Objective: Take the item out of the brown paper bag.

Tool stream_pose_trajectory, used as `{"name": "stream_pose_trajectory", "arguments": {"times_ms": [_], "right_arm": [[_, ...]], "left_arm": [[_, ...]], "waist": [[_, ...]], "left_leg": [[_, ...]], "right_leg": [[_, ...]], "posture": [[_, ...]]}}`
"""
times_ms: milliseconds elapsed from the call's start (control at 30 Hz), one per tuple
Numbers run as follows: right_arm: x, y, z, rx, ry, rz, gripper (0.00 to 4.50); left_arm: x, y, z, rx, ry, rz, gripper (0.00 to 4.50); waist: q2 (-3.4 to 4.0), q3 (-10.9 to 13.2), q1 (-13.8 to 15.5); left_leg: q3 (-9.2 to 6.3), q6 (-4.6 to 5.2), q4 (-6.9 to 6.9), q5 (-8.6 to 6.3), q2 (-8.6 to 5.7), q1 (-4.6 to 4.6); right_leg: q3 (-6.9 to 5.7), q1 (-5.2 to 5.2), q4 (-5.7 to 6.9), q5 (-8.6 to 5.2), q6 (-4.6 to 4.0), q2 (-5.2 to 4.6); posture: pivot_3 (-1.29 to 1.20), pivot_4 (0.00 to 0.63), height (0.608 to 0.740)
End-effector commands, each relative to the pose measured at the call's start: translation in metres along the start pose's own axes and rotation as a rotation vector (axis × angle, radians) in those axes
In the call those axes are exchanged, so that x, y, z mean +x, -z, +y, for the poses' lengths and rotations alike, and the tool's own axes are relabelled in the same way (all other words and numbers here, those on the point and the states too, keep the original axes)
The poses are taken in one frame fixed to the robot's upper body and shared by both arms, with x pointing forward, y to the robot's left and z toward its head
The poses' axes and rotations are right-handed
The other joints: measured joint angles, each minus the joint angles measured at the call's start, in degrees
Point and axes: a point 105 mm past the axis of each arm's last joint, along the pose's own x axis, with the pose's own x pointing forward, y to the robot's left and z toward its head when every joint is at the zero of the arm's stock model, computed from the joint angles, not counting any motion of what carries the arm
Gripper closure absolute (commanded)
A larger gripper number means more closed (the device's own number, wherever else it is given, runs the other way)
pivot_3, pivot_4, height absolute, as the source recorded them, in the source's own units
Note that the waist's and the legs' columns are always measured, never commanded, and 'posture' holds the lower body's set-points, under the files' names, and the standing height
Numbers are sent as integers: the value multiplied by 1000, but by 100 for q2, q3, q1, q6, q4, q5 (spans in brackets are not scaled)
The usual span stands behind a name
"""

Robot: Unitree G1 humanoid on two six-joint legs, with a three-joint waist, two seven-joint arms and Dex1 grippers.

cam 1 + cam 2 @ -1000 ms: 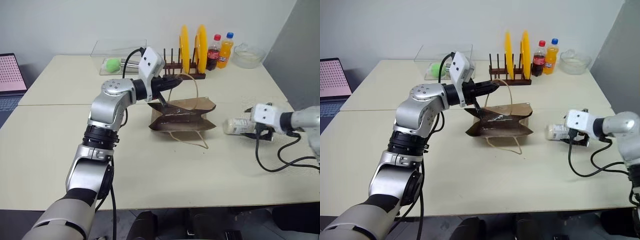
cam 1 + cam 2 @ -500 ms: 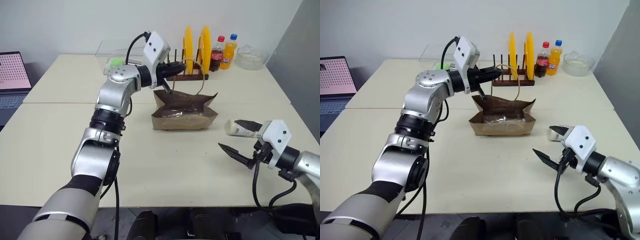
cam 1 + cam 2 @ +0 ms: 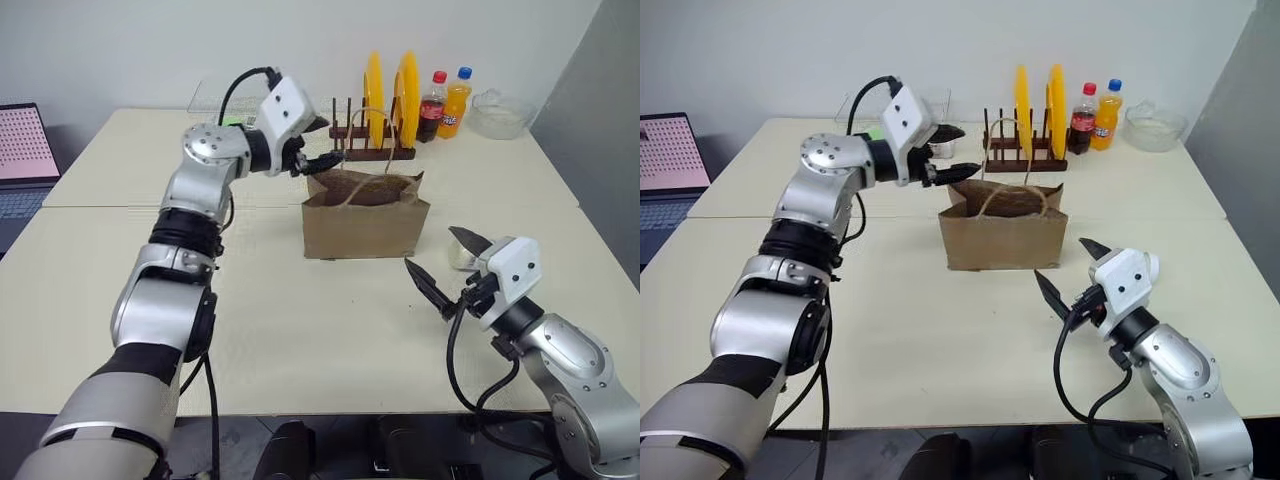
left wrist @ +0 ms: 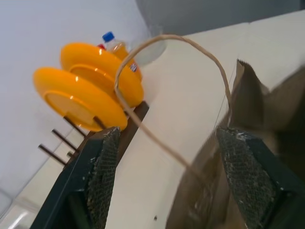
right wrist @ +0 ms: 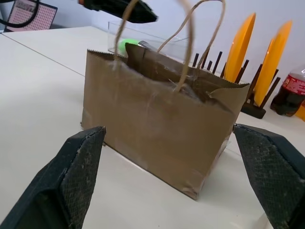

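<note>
The left gripper (image 3: 318,146) hangs just over the back left corner of the brown paper bag (image 3: 366,217), its jaws parted with nothing between them; in the left wrist view one twisted-paper handle (image 4: 164,90) loops across the gap between the two fingers (image 4: 102,176) without being pinched, and the bag's torn rim sits close by the other finger.

The right gripper (image 3: 446,262) is well above the table (image 3: 80,290), to the right of the bag and in front of it, jaws spread wide and empty. Its wrist view looks straight at the bag's broad side, framed by both fingertips (image 5: 78,164), with clear table between them and the paper.

The bag stands upright near the middle of the table, mouth open, both handles rising above the rim. The item (image 3: 462,257), a small whitish bottle, lies on the table to the right of the bag, well outside it and mostly hidden behind the right gripper's fingers and wrist camera housing; whether it touches them cannot be told.

Behind the bag is a dark wooden plate rack (image 3: 368,150) holding two yellow plates (image 3: 404,88). Right of it stand a cola bottle (image 3: 430,104) and an orange soda bottle (image 3: 453,100), then a clear glass bowl (image 3: 499,110). A clear plastic box (image 3: 859,112) with a green ball (image 3: 876,133) inside sits behind the left arm, and a laptop (image 3: 24,150) lies at the far left edge.
</note>
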Motion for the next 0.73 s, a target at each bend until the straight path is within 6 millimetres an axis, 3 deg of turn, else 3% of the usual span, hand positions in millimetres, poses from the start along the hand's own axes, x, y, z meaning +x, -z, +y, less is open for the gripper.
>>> {"name": "stream_pose_trajectory", "arguments": {"times_ms": [33,200,300,400,467,600,733], "right_arm": [[1,-7,-7,-62,36,-49,0],[1,2,-20,-128,129,-61,0],[0,5,-16,-99,146,-102,0],[-3,6,-14,-24,173,-146,0],[-4,7,-15,35,192,-157,0],[-3,5,-18,26,191,-177,0],[1,3,-23,5,191,-185,0]], "left_arm": [[-21,-22,19,28,-121,-69,1128],[-52,-7,15,-150,-319,-109,1128],[-73,15,-19,-221,-450,-73,1128],[-83,27,-61,-265,-471,-10,1128],[-89,34,-79,-289,-511,15,1128],[-105,57,-103,-375,-620,36,1128],[-110,62,-110,-397,-663,17,1128]], "waist": [[0,0,0],[2,-1,-5],[15,-11,-15],[14,-11,10],[13,-11,27],[15,-20,40],[15,-20,40]], "left_leg": [[0,0,0,0,0,0],[0,1,1,0,0,5],[1,-1,-3,0,1,12],[-4,-2,-8,0,1,8],[-8,-2,-6,0,1,9],[-4,0,0,0,0,16],[-5,1,-2,0,0,24]], "right_leg": [[1,0,0,0,0,0],[4,2,4,0,0,-2],[9,3,10,0,-1,-4],[7,-1,10,2,-4,-5],[4,1,11,1,-3,-5],[6,13,1,0,-2,-6],[3,20,2,-1,-3,-2]], "posture": [[0,150,740],[0,150,740],[0,150,740],[0,150,740],[0,150,740],[0,150,740],[0,150,740]]}}
